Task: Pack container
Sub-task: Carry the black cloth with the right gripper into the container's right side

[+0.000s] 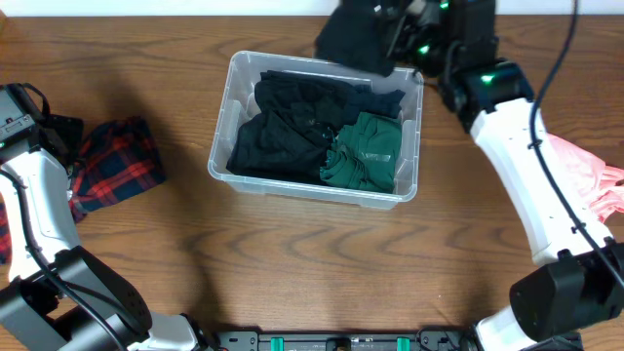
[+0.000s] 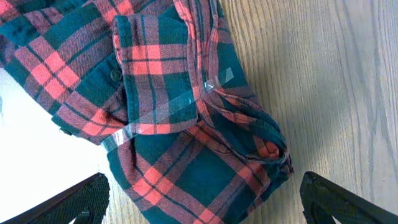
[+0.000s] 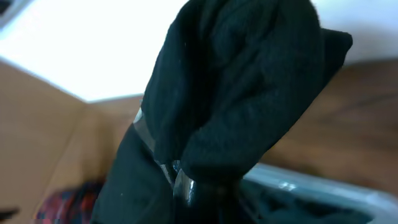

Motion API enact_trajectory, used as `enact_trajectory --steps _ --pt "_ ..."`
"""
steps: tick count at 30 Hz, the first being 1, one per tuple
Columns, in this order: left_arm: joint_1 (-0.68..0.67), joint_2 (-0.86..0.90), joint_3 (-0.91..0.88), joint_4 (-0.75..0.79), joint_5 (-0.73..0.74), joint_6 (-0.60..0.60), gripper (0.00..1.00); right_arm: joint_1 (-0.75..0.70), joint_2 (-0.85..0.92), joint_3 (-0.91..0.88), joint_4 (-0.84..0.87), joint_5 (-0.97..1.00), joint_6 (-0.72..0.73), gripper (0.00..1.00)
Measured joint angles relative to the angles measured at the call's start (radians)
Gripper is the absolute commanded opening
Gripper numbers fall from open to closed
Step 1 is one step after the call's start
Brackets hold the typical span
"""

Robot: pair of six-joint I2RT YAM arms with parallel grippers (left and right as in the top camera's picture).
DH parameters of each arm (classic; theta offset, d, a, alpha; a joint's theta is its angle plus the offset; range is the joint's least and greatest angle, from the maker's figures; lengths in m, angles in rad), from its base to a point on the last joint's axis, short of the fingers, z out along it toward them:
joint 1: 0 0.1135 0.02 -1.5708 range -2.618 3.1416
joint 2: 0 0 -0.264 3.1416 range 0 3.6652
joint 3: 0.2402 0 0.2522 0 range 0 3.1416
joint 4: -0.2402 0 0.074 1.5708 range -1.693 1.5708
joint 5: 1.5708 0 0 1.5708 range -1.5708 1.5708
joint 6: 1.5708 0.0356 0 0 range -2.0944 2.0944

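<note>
My right gripper was clamped on a bunched black fabric garment above the far-right rim corner of the clear rectangular plastic container. The container sat mid-table, mouth up, its long axis running left-right. Bare wooden table lay open on its near side. My left gripper hung spread wide over a red-and-green plaid shirt.

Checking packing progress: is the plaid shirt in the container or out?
Out: the plaid shirt lies on the table left of the container, apart from it.
</note>
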Motion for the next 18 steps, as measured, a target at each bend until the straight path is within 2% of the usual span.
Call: enact_trajectory --steps 6,18 --pt "0.000 0.000 0.000 0.000 0.000 0.000 0.98 0.053 0.000 0.000 -0.066 -0.013 -0.030 0.01" --pt "0.000 0.000 0.000 0.000 0.000 0.000 0.98 0.056 0.043 -0.047 -0.158 0.022 -0.105 0.01"
